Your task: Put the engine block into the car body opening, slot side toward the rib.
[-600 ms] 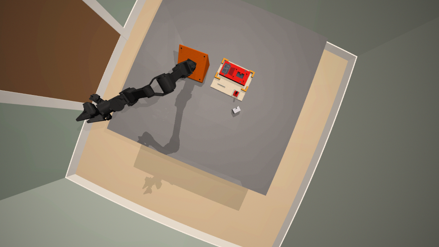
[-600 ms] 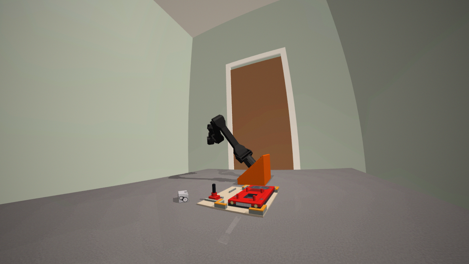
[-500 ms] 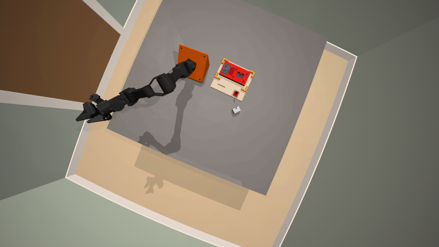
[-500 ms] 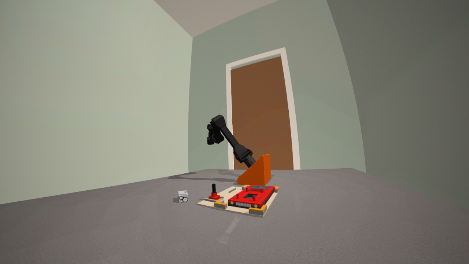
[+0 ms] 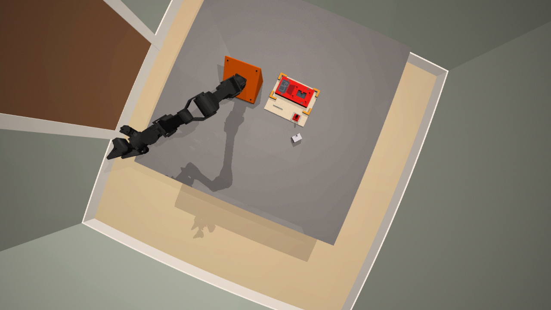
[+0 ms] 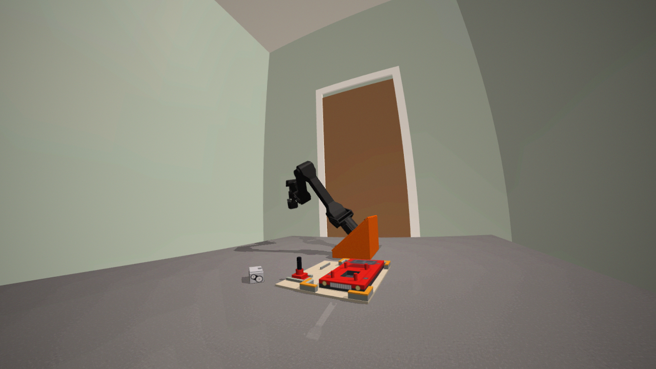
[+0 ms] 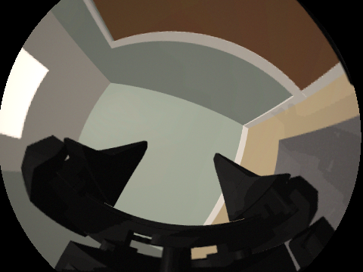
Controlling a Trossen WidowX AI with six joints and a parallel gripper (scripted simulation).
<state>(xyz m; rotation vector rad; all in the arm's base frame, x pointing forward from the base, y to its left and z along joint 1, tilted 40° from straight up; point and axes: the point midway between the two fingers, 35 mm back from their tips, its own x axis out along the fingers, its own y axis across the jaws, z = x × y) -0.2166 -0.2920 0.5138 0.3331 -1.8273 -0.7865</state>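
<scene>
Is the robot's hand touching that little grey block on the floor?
Apart. The exterior view shows the open hand high in the air, while the grey block sits on the floor far below.

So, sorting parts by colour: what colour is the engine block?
Light grey engine block, clearest in the exterior view.

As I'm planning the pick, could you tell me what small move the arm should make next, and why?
Probably swing the open, empty gripper down toward the engine block. The block sits on the grey floor beside the car body, whose opening shows dark and unfilled, while the gripper is raised well away, facing the wall.
</scene>
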